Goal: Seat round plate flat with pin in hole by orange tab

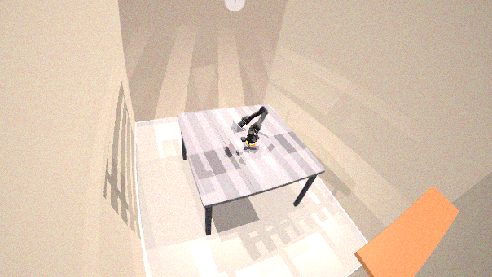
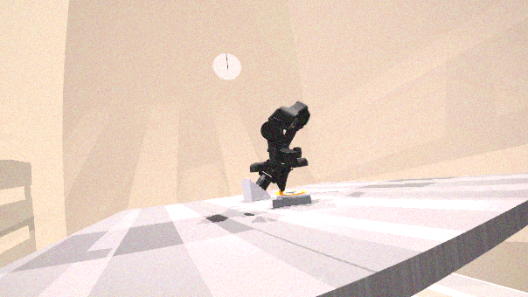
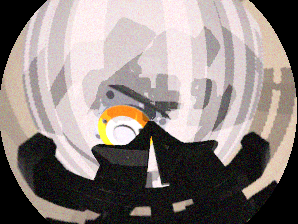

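Top view: a high, distant camera looks steeply down on the whole table [image 1: 248, 163] and the surrounding room. Exterior view: a low camera at table height looks across the tabletop toward the arm [image 2: 281, 144] and the wall clock [image 2: 226, 66]. Wrist view: a close fisheye looks past the gripper [image 3: 153, 163] onto the plate [image 3: 121, 124], which all three views share.

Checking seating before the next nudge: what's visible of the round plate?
The round plate looks orange with a pale round centre, lying on the grey base on the table. The shut gripper sits low at its edge; contact can't be confirmed. Tab, hole, pin and any tilt are too small to make out.
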You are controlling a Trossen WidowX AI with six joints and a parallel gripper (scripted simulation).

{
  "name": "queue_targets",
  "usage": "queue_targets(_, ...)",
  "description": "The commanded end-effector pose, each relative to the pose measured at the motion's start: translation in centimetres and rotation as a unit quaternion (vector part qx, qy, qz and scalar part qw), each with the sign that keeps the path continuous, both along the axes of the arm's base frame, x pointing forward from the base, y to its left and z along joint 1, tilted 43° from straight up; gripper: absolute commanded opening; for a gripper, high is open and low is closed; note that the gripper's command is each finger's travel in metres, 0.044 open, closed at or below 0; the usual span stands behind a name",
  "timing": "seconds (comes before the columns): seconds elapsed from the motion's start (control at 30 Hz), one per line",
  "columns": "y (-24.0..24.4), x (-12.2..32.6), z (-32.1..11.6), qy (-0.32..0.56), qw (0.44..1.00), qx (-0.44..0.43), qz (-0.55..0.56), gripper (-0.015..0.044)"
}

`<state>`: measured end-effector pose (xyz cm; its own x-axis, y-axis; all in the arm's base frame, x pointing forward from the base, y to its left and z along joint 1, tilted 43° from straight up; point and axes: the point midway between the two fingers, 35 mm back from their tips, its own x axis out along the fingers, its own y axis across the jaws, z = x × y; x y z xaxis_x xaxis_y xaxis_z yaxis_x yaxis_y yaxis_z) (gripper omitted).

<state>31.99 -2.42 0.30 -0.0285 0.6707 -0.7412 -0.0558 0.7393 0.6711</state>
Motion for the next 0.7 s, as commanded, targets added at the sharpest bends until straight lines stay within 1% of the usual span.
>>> queue_targets(0.0, -0.1, -0.8, -0.3, 0.006, 1.000, 0.000, 0.003, 0.0000)
queue_targets(0.67, -0.8, -2.5, -0.5, 0.007, 1.000, 0.000, 0.003, 0.0000)
